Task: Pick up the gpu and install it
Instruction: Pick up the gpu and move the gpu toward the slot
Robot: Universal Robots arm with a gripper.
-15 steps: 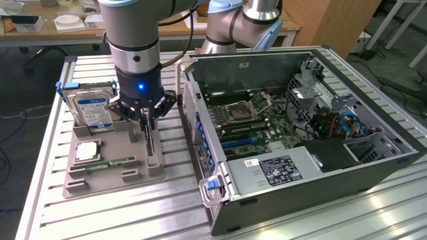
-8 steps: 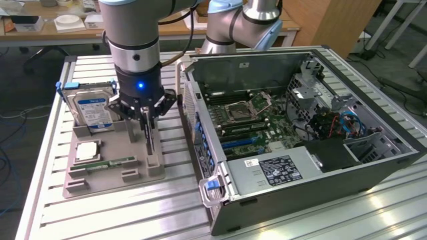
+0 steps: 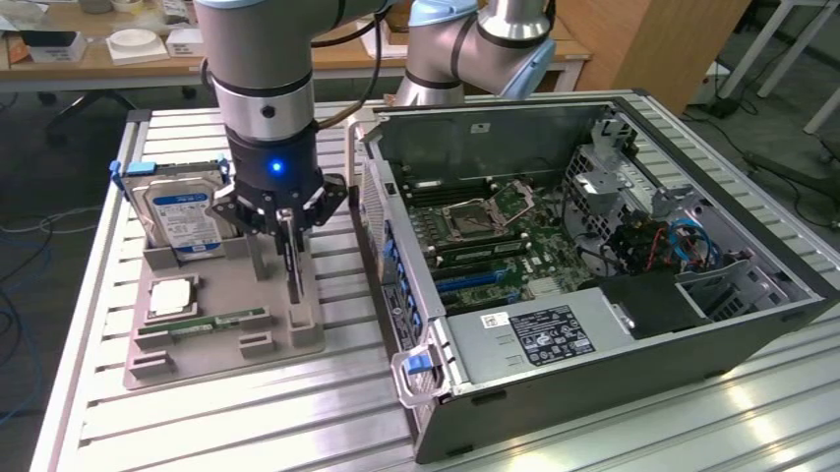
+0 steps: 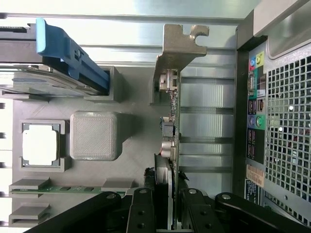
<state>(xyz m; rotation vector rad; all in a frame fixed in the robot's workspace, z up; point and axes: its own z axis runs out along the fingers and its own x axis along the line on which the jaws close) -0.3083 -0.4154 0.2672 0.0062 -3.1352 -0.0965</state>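
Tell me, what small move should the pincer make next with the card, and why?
Probably a short move toward the case. The pincer looks shut on the top edge of the card, which hangs upright just above the grey holder. It is already free of the holder and should go into the case.

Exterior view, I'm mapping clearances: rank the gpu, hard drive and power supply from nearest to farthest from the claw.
1. gpu, upright in the grip of the claw, above the tray.
2. hard drive, beside it, toward the exterior view's left.
3. power supply, in the case, exterior view's right.
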